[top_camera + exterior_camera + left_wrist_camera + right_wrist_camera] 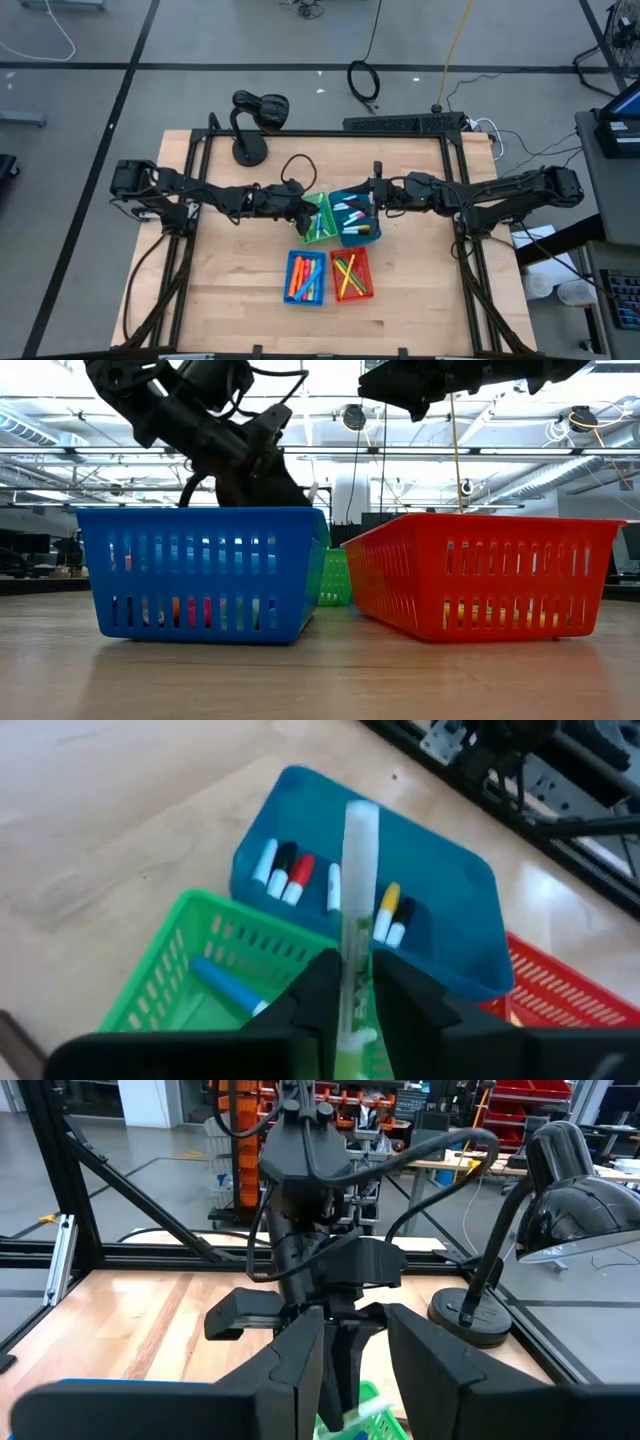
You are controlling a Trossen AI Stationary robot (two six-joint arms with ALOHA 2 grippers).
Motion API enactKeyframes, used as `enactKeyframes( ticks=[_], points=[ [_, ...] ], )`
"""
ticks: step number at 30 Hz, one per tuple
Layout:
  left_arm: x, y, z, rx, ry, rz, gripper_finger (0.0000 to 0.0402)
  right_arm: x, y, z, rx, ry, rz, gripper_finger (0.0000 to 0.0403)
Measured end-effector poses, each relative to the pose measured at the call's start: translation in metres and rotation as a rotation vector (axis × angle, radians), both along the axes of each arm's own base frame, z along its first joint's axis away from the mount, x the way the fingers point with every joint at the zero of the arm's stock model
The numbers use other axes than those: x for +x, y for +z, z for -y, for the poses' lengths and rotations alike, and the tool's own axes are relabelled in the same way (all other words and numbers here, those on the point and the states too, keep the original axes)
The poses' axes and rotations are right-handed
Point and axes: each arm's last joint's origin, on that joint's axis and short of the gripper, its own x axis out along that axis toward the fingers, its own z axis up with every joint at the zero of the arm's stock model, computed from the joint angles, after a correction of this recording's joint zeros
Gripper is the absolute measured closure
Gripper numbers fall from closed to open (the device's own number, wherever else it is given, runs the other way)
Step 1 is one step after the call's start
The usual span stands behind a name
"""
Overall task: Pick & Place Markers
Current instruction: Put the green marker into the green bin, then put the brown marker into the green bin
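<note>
My left gripper (353, 982) hovers over the green bin (175, 982) and is shut on a white marker with green print (358, 880). A blue marker (225, 982) lies in that bin. Beside it, the teal bin (440, 890) holds several white markers with coloured caps (290, 878). In the high view the left gripper (301, 211) is at the green bin (318, 216), and my right gripper (376, 196) is above the teal bin (352, 219). The right gripper (352, 1370) is open and holds nothing. The blue bin (306, 277) and red bin (351, 275) hold coloured markers. My left gripper pinches the white marker's barrel (354, 955) between its two fingers (318, 988). The marker lies along the fingers, and its white end (361, 815) sticks out well past the fingertips. It is lifted clear above the green and teal bins.
A black desk lamp (252, 120) stands at the table's far left. The black frame rails (320, 135) run round the table. In the low view the blue bin (200, 575) and red bin (490, 575) stand near, with the green bin (335, 575) behind them. Bare wood (240, 270) lies left of the bins.
</note>
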Motion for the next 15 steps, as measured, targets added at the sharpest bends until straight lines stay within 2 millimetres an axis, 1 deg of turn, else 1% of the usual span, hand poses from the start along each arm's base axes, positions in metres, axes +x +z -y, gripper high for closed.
enactKeyframes(
  ticks=[3,6,8,10,12,14,15],
  points=[
    [-0.001,-0.001,0.001,-0.011,-0.021,-0.009,0.0325,0.0,0.0,0.0,0.0,0.0,0.0,0.03],
    [-0.003,0.005,0.002,-0.027,-0.054,0.002,0.0316,0.0,0.0,0.0,0.0,0.0,-0.002,0.03],
    [-0.005,0.006,0.002,-0.014,-0.071,-0.02,0.0308,0.0,-0.001,0.0,0.0,0.0,-0.006,0.03],
    [-0.012,0.011,0.003,0.014,-0.104,-0.053,0.0296,0.0,-0.001,0.0,0.0,0.0,-0.011,0.03],
    [-0.017,0.022,0.003,0.044,-0.129,-0.06,0.0284,0.0,-0.002,0.0,0.0,0.0,-0.021,0.03],
    [-0.031,0.028,0.003,0.056,-0.14,-0.128,0.0272,0.0,-0.003,0.0,0.003,0.0,-0.028,0.03],
    [-0.035,0.031,0.004,0.056,-0.136,-0.139,0.0266,0.0,-0.003,0.0,0.003,0.0,-0.028,0.03]
  ],
)
